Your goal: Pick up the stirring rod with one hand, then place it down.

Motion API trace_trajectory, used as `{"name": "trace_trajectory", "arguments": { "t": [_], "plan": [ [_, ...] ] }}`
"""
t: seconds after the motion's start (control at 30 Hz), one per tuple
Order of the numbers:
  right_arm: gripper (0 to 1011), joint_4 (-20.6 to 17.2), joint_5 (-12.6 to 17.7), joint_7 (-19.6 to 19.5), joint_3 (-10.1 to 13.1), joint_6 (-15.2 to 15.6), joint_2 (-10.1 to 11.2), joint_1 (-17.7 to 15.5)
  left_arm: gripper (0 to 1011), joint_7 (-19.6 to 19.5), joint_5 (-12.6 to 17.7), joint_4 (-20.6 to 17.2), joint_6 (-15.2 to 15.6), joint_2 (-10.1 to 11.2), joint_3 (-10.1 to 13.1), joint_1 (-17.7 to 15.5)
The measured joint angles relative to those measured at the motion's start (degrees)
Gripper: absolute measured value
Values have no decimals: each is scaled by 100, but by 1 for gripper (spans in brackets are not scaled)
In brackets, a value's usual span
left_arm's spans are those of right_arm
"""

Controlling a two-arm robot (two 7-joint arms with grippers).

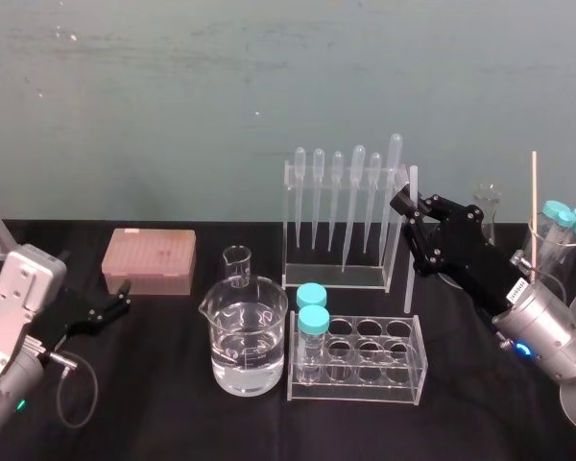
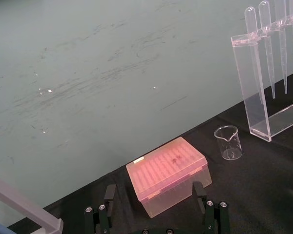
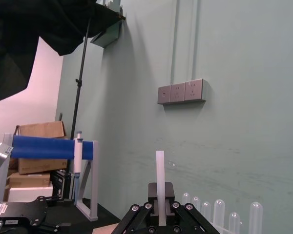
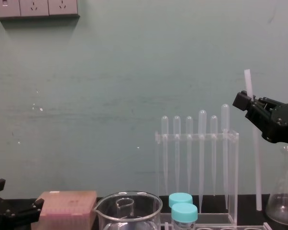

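Note:
The stirring rod [image 1: 410,259] is a thin translucent-white stick standing upright just right of the pipette rack [image 1: 341,221]. My right gripper [image 1: 406,205] is shut on the rod's upper part, with a short length sticking out above the fingers. From the chest the stirring rod [image 4: 256,158] runs down from the right gripper [image 4: 243,99] to about table level; whether its tip touches I cannot tell. At the right wrist the stirring rod [image 3: 159,175] rises from between the closed fingers. My left gripper [image 1: 115,303] rests open at the table's far left, and in its own wrist view the left gripper [image 2: 156,225] holds nothing.
A pink tip box [image 1: 149,259] lies in front of the left gripper. A beaker of water [image 1: 250,336], a small beaker [image 1: 237,264] and a tube rack [image 1: 365,360] with two blue-capped tubes stand in the middle. Flasks [image 1: 547,240] stand behind the right arm.

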Motion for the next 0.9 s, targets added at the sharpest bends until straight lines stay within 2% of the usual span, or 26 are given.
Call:
{"name": "trace_trajectory", "arguments": {
  "t": [0.9],
  "plan": [
    [67, 0, 0, 0, 0, 0, 0, 0, 1000, 0, 0, 0, 0, 0, 0, 0]
  ]
}}
